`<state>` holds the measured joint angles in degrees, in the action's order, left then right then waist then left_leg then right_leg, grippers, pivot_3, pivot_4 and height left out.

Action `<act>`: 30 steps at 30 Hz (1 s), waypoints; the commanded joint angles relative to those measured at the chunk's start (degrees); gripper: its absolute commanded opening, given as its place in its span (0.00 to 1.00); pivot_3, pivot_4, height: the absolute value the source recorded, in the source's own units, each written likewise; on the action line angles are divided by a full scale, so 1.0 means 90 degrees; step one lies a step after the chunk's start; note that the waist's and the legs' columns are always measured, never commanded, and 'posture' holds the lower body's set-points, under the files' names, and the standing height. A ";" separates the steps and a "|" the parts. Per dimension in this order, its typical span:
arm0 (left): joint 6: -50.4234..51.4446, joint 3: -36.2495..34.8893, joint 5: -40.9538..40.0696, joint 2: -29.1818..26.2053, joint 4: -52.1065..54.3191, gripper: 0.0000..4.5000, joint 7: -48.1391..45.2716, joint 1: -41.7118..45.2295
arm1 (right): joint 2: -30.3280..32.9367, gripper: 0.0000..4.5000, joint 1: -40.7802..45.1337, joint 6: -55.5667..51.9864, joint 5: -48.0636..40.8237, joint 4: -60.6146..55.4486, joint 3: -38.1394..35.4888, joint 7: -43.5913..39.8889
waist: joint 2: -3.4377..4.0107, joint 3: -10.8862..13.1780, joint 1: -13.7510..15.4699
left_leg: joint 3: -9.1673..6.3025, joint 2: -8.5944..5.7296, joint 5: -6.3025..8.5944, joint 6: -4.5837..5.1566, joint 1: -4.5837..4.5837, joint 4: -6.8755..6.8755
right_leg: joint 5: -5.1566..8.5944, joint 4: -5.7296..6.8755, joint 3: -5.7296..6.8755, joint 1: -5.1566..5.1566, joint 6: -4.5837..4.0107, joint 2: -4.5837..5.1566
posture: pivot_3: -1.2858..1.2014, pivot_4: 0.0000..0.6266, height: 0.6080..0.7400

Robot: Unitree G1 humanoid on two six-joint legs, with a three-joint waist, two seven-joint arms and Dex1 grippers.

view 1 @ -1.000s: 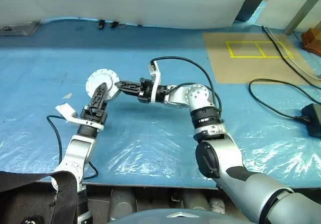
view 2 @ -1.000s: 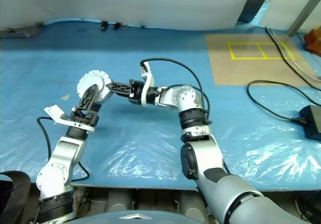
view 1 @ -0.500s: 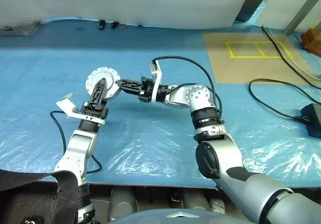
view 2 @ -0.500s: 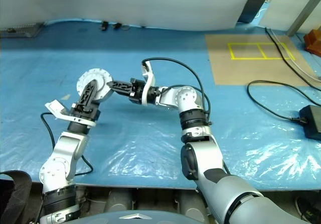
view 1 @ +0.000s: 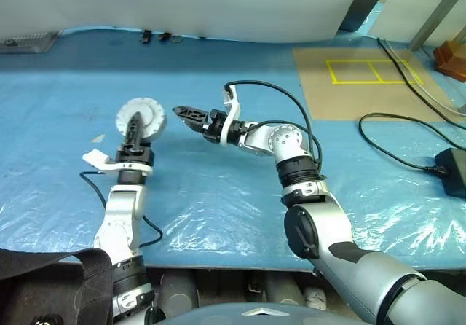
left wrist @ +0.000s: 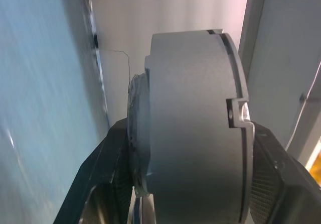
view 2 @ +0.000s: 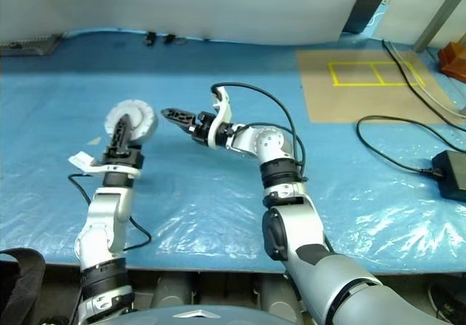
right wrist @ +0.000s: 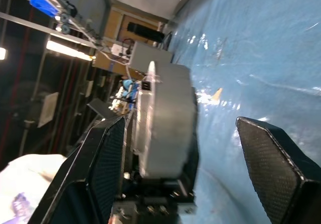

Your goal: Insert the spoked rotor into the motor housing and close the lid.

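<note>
The left hand is closed on one motor housing, its two black fingers pressing the round grey can from either side. The forearm rises nearly straight up in the left of the head views, so the housing is held off the blue-covered surface, nearly face-on to the camera, in the middle left of the frame. In the left wrist view the housing's plain grey wall fills the centre; a thin seam and a small notch run near one edge, where the lid sits shut against the can. The spoked rotor cannot be seen from outside.

One right hand lies level just right of the housing, pointing toward the left of the frame, with its fingers spread apart and empty. A clear gap separates its tip from the housing. The right wrist view shows the housing between those fingers but beyond them.

A second ago the right hand was pinched on the housing's right edge and the left hand's fingers stood wider; now the right hand has let go and drawn clear, and the left hand alone carries the housing, moved slightly toward the upper left and rolled a little.

Two black cables lie at the right, near a brown board marked with yellow lines.
</note>
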<state>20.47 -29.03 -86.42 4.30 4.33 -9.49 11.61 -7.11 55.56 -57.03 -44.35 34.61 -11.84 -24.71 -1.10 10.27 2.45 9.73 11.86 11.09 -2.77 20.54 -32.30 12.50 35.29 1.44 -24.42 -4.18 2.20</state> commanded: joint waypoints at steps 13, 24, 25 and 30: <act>-0.1952 -0.1192 0.2206 -0.1656 -0.3904 0.59 -0.0268 0.1947 | -0.0186 0.83 0.0214 -0.0050 -0.0011 -0.1033 0.0178 -0.0110 | -0.0024 -0.0002 0.0107 | -0.0032 -0.0016 -0.0001 0.0000 0.0016 -0.0005 | -0.0011 -0.0007 0.0009 0.0001 0.0019 0.0009 | 0.52 0.24 1.00; -0.2277 -0.1553 0.2645 -0.1518 -0.3798 0.97 0.0003 0.1800 | -0.0160 0.84 0.0202 -0.0067 0.0024 -0.1093 0.0207 -0.0100 | -0.0023 -0.0003 0.0157 | -0.0032 -0.0011 -0.0001 -0.0001 0.0000 -0.0025 | -0.0010 0.0026 0.0007 0.0005 0.0015 0.0010 | 0.52 0.24 1.00; -0.2367 -0.1607 0.2661 -0.1510 -0.3743 1.00 0.0059 0.1801 | -0.0149 0.84 0.0206 -0.0063 0.0038 -0.1078 0.0215 -0.0107 | -0.0022 -0.0003 0.0152 | -0.0033 -0.0011 -0.0001 -0.0001 -0.0004 -0.0026 | -0.0009 0.0030 0.0005 0.0006 0.0015 0.0010 | 0.52 0.24 1.00; -0.2971 -0.1468 0.3349 -0.1582 -0.3460 1.00 0.0164 0.1591 | -0.0089 0.84 0.0210 0.0024 0.0158 -0.1030 0.0311 -0.0186 | -0.0022 -0.0003 0.0135 | -0.0032 -0.0009 -0.0001 -0.0001 -0.0013 -0.0029 | -0.0009 0.0033 0.0002 0.0012 0.0013 0.0010 | 0.52 0.24 1.00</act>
<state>-2.99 -41.95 -59.75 -8.70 -28.90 -8.23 26.75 -7.00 55.61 -57.50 -42.66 27.92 -9.45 -25.54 -1.30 10.25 3.67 9.44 11.78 11.09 -2.78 20.43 -32.55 12.41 35.57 1.46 -24.31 -4.07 2.29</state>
